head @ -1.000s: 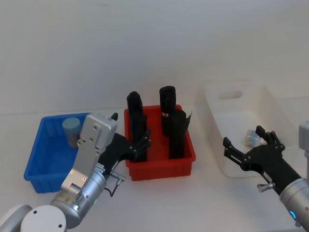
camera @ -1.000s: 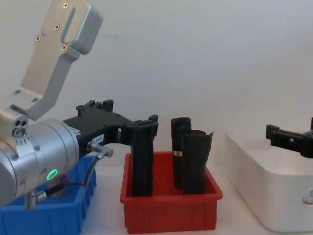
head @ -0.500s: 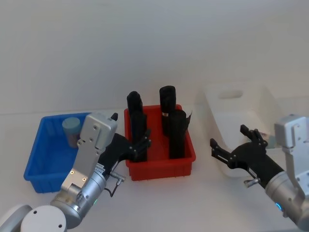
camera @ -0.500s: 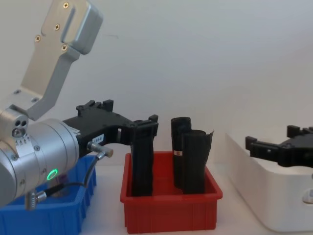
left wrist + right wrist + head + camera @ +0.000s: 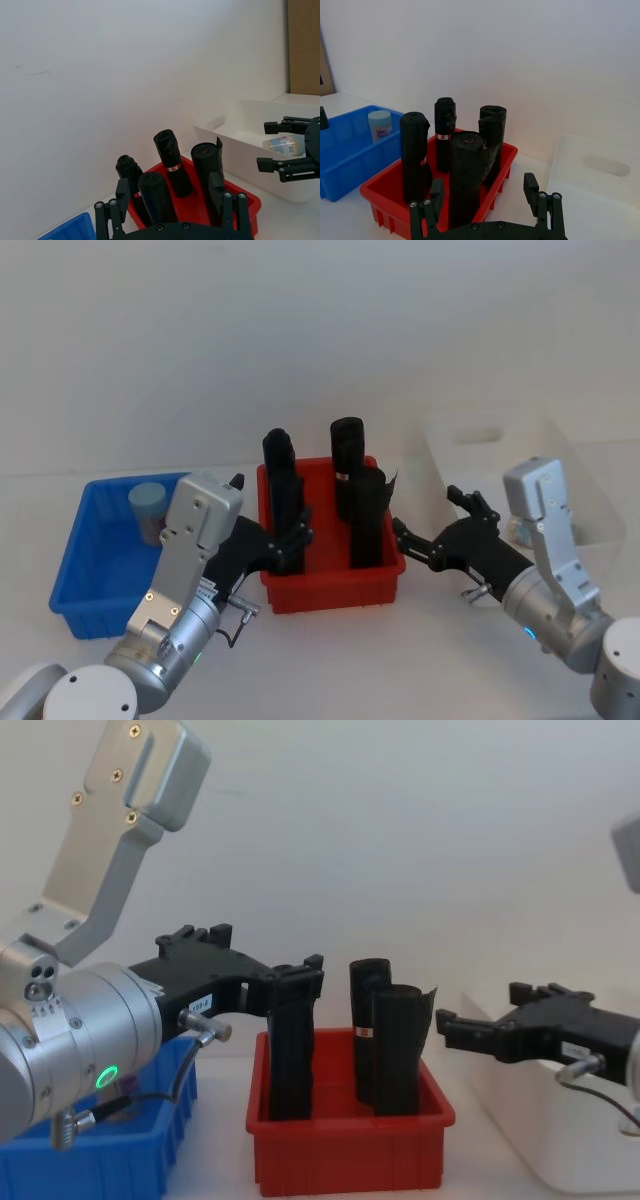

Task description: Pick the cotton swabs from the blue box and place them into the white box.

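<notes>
You can read no brand anywhere: the black rolls [image 5: 352, 502] carry only a thin red-and-white band, and the cotton swabs [image 5: 147, 508] tub shows a small label on its side in the right wrist view, too small to read. A white sticker on the left arm's black housing is likewise illegible in the chest view.

Your left gripper [image 5: 297, 537] hangs at the red bin [image 5: 335, 582]'s 9 o'clock edge, fingers spread apart and empty. Your right gripper [image 5: 432, 529] sits in the gap between the red bin and the white box [image 5: 460, 450], at the bin's 3 o'clock, fingers released, holding nothing.

One tub stands upright in the blue box [image 5: 75, 565] toward its 12 o'clock wall. Another tub [image 5: 283, 145] lies on its side inside the white box.

The surface [image 5: 400, 660] is plain white, and a bare white wall rises behind it; a strip of brown panel shows at the edge of the left wrist view.
</notes>
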Controlling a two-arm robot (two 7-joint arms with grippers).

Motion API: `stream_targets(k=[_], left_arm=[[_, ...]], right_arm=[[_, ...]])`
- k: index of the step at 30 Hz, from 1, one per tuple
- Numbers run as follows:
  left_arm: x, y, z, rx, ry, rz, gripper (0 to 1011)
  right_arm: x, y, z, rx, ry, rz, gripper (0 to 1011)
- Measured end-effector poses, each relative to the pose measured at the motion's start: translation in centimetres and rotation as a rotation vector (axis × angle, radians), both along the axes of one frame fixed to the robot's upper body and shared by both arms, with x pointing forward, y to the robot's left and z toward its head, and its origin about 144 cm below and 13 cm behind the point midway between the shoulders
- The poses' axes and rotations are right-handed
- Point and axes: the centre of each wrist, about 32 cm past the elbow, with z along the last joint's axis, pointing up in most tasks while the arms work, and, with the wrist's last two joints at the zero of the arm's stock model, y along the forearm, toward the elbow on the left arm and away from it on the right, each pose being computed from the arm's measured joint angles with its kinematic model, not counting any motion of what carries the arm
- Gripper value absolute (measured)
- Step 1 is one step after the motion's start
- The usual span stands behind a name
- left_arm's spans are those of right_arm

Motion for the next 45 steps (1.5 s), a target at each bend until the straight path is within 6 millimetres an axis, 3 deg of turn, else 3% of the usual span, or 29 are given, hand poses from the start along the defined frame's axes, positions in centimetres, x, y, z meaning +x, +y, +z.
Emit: stream_targets(k=[10,32,36,45], left_arm=[[0.0,0.0,0.0,0.0,0.0,0.0,1003],[0.0,0.0,0.0,0.0,0.0,0.0,1003],[0.0,0.0,0.0,0.0,0.0,0.0,1003],[0.0,0.0,0.0,0.0,0.0,0.0,1003]], right_arm=[[3.7,1.3,-0.6,-0.022,0.001,0.054,1002],[9.1,2.9,-1.5,-0.015,0.028,0.133,1000],[9.7,3.2,-1.6,-0.014,0.033,0.146,944],[10.6,3.7,-1.6,-0.013,0.034,0.17,681]])
